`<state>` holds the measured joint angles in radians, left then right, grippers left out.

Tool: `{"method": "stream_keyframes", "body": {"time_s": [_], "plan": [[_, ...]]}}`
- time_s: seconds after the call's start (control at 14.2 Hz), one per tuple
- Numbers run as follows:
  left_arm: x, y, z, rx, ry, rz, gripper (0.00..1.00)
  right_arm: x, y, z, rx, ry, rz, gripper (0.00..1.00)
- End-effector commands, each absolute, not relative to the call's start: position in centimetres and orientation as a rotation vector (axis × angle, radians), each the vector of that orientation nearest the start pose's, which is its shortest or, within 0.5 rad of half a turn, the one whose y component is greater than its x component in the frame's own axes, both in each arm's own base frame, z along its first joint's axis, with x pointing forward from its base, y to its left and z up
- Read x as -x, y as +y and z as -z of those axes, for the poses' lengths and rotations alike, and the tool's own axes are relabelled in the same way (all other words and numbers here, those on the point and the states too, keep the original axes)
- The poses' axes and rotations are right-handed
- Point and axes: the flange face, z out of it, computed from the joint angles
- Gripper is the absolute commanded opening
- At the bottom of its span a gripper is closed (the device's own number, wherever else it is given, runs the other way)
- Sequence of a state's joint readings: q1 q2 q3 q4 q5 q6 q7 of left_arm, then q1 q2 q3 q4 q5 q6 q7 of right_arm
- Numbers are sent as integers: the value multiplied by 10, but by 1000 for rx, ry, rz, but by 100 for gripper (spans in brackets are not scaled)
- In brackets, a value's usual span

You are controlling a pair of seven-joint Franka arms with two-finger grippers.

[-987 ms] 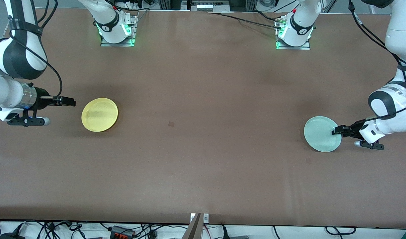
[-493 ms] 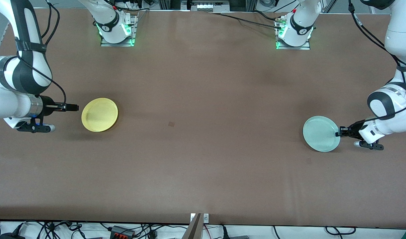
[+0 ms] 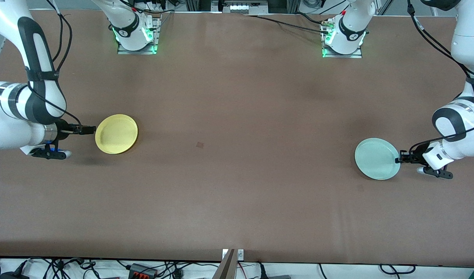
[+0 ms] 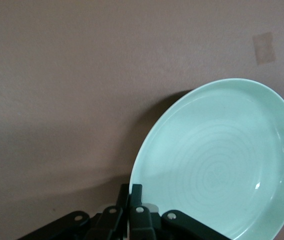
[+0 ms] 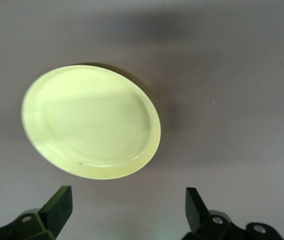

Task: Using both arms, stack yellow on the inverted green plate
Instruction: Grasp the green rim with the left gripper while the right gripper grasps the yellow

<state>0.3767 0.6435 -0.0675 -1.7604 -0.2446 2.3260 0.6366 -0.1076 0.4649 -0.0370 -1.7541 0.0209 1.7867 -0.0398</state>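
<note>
The yellow plate (image 3: 116, 133) lies hollow side up on the table toward the right arm's end; it also shows in the right wrist view (image 5: 89, 120). My right gripper (image 3: 92, 130) is open and empty, still well above the table near the plate's rim, with its fingers (image 5: 57, 205) apart just short of the plate. The pale green plate (image 3: 377, 159) is toward the left arm's end. My left gripper (image 3: 399, 159) is shut on its rim. In the left wrist view the plate (image 4: 222, 160) shows its hollow side, with a shadow under its edge, and the gripper (image 4: 130, 192) pinches the rim.
The brown table (image 3: 237, 116) has a small darker patch (image 3: 200, 145) between the plates. The arm bases (image 3: 136, 35) stand at the edge farthest from the front camera. Cables lie past the edge nearest the front camera.
My right gripper has moved in toward the yellow plate's rim. My left gripper has closed on the green plate's rim.
</note>
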Motion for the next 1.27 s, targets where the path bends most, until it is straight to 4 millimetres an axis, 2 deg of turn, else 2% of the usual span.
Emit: {"method": "stream_keyframes", "body": {"time_s": [0.0, 0.21, 0.42, 0.49, 0.56, 0.63, 0.7, 0.78, 0.85, 0.92, 1.06, 1.13, 1.2], "plan": [[-639, 183, -245, 3329, 331, 167, 1, -600, -96, -253, 3000, 207, -656, 100], [-651, 155, -281, 3267, 450, 196, 1, -596, -108, -215, 2984, 238, -695, 100], [-660, 114, -315, 3169, 512, 177, 1, -591, -113, -195, 2968, 224, -729, 100], [-662, 96, -324, 3125, 532, 153, 1, -589, -113, -189, 2964, 224, -744, 98], [-667, 78, -342, 3092, 523, 134, 1, -586, -112, -179, 2954, 220, -773, 90], [-672, 58, -353, 3067, 525, 81, 1, -584, -112, -177, 2950, 206, -778, 87], [-679, 31, -372, 3006, 539, 35, 1, -584, -112, -177, 2948, 185, -779, 77], [-682, 6, -386, 2954, 493, -14, 1, -584, -112, -175, 2946, 181, -783, 72], [-682, -21, -395, 2904, 452, -48, 1, -582, -112, -167, 2939, 183, -800, 65], [-679, -54, -401, 2838, 426, -71, 1, -581, -112, -162, 2936, 183, -809, 63], [-668, -117, -403, 2677, 431, -77, 1, -580, -113, -158, 2934, 185, -816, 60], [-662, -139, -393, 2599, 419, -92, 1, -580, -113, -158, 2934, 185, -816, 56], [-652, -164, -388, 2531, 383, -96, 1, -579, -113, -157, 2931, 185, -822, 44]]}}
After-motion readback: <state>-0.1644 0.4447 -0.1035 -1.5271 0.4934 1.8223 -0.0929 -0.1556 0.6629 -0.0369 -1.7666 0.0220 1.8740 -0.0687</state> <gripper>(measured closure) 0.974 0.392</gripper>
